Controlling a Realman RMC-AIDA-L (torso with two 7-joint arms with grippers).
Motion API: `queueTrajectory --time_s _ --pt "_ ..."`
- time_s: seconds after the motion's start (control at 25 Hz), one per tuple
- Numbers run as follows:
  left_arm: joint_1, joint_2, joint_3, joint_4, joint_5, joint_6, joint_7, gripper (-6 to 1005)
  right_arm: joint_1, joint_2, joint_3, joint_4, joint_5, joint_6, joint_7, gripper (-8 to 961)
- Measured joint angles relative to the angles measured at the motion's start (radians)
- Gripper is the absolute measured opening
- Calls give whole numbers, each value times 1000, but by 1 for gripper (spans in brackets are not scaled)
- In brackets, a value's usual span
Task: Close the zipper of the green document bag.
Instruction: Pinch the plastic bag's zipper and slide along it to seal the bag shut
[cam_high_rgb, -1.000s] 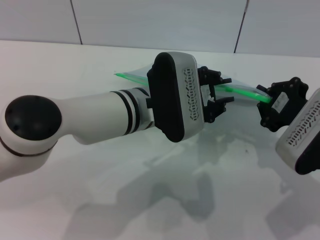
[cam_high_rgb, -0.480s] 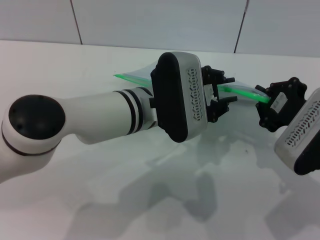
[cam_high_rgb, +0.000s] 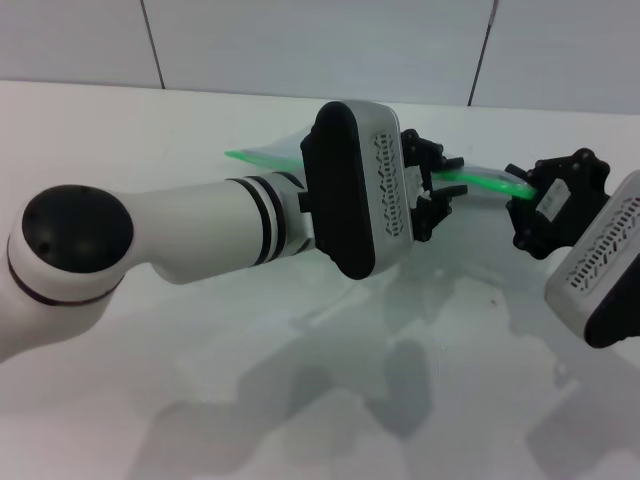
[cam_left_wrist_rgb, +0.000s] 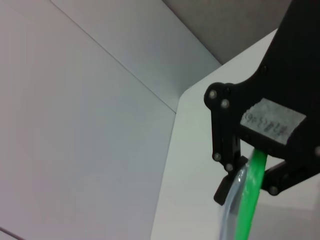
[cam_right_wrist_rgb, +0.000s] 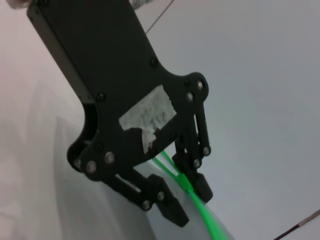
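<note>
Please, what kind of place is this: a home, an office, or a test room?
Probably a robot test room or lab. The white table carries only the green document bag, held by the right hand, and plain pale wall panels stand behind.

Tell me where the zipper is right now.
In the head view the zipper runs as a bright green strip along the green document bag, far across the table, spanning between the left hand and the right hand.
</note>
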Motion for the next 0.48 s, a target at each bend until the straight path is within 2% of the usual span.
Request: queueTrajectory --time_s 0.08,0.32,0.48 --pt "-7 0 0 10 -1 0 0 353 0 0 -2 0 0 0 0 49" --pt "-13 -1 0 16 -2 0 0 221 0 0 -6 0 0 -1 1 49" --pt "-14 -1 0 16 -2 0 0 215 2 0 -6 4 0 0 1 49"
